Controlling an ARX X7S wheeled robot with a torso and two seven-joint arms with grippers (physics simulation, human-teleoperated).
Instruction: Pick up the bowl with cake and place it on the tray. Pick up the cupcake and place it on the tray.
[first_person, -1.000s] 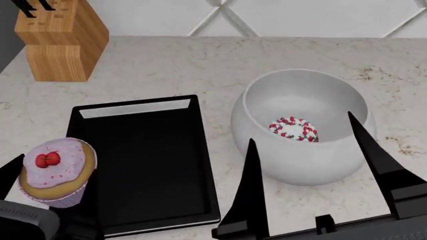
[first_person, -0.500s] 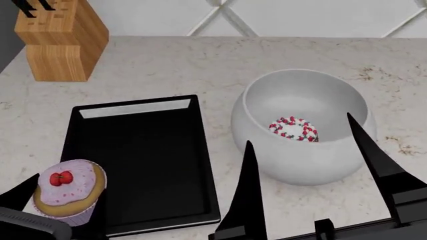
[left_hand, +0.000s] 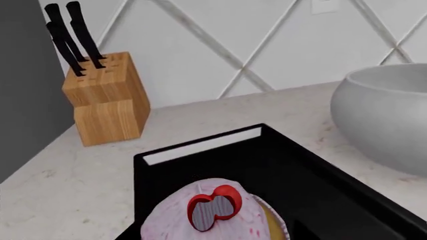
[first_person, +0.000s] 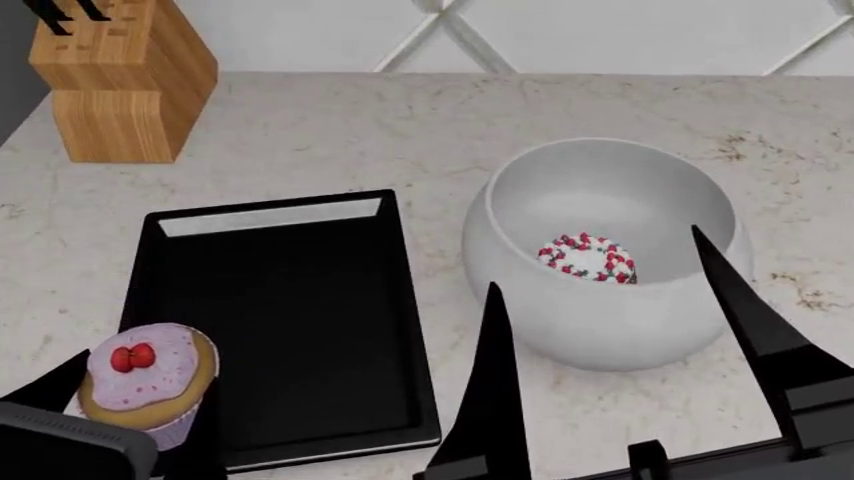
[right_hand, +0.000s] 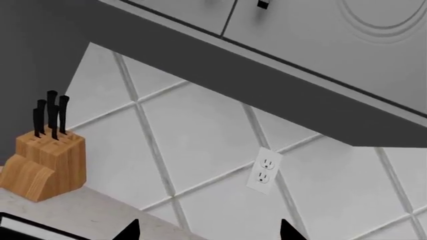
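Since a second before, the cupcake (first_person: 142, 385) had travelled down and a little rightward in the head view, from beside the tray's left rim to the tray's near-left corner, and it looked smaller. The right gripper (first_person: 607, 330) had barely shifted; bowl and tray stayed put.

Counted: one tray (first_person: 400, 330), one bowl (first_person: 587, 330), one cake (first_person: 589, 258), one cupcake, one knife block (first_person: 123, 85) and two grippers.

The cupcake had a lilac ribbed wrapper, golden sponge, pink speckled frosting and two red cherries on top. It sat between the dark fingers of the left gripper (first_person: 127, 400), which flanked it on both sides and appeared clamped on it. From where I stood I could not tell whether its base touched the tray. In the left wrist view it filled the near foreground (left_hand: 217, 215), over the tray's black floor (left_hand: 293, 165).

The bowl was large, round, matte white-grey, and stood on the speckled counter (first_person: 334, 130) just right of the tray, apart from it. The small white cake, dotted red and dark, lay on the bowl's floor.

The right gripper's two black fingers (first_person: 497, 400) were spread wide, one at the bowl's left flank, the other at its right rim, holding nothing. The wooden knife block stood at the far left by the tiled wall (right_hand: 200, 130).
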